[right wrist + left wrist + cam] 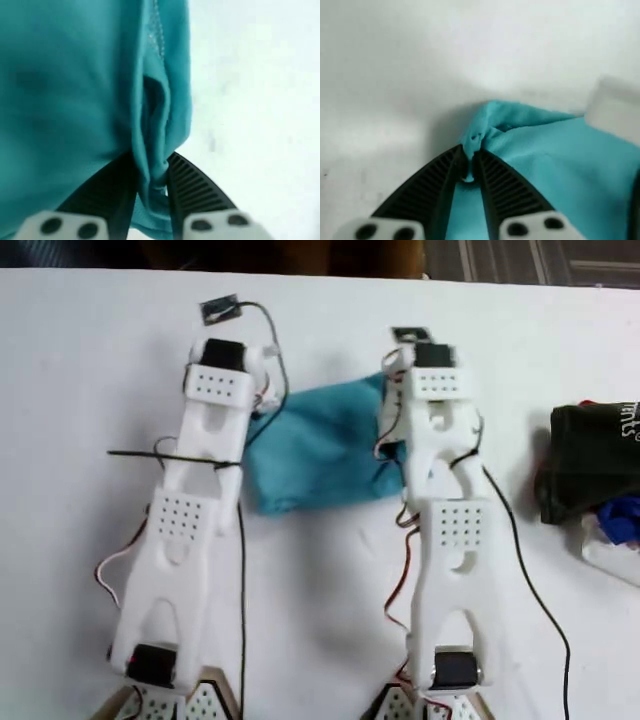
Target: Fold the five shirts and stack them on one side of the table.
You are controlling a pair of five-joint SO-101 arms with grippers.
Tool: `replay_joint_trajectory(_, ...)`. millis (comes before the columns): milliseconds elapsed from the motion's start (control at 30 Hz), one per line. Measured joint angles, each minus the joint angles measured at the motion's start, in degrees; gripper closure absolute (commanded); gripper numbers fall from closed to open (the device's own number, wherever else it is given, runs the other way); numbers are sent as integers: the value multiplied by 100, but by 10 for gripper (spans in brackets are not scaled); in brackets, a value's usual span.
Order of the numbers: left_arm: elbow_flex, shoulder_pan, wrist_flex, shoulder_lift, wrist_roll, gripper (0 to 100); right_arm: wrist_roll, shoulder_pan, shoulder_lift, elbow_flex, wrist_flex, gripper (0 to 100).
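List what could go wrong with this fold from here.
1. The left jaws are shut on just the corner tip of the teal cloth shirt; it may slip free when pulled.
2. The right jaws pinch a bunched pleat of it, so the fold might come out creased.
3. The dark folded garment pile lies near the right arm; a wide swing could nudge it.

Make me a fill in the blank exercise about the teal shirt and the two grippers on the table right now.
1. The teal shirt lies on the white table, ___ the left arm and the right arm.
2. The left gripper is ___ on a corner of the teal shirt.
3. The right gripper pinches a fold of the ___ shirt as the left gripper.
4. In the high view, the dark shirt sits near the table's ___ edge.
Missing words: between; shut; same; right.
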Motion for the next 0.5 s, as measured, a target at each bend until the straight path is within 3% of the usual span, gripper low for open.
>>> replay_joint_trajectory(500, 44, 123, -352, 0, 9, 958, 0, 290, -1257, 1354, 0, 980)
